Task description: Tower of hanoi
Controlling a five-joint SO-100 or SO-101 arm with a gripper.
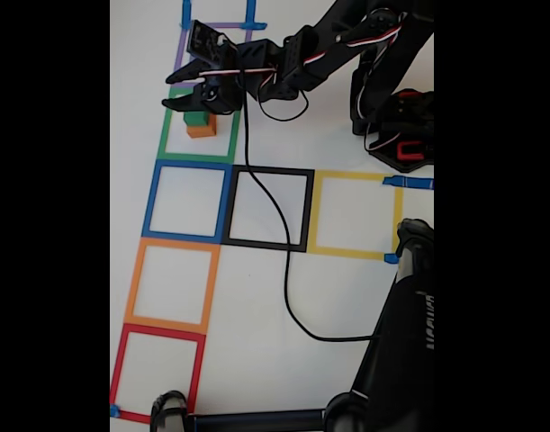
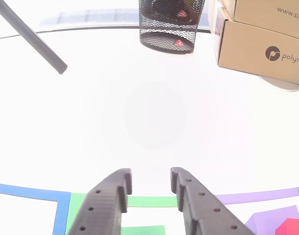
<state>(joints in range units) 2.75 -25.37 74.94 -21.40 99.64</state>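
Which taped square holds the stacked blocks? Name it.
The green square, right under the gripper; it holds a green block on an orange block. The blue, black, yellow, orange and red squares hold no blocks.

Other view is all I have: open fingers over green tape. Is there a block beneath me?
Observer: Yes. In the fixed view the gripper hangs over a green block inside the green square.
Operator: Is that block lying alone on the table?
Observer: No. It sits on an orange block, and the two make a small stack in the upper part of that square.
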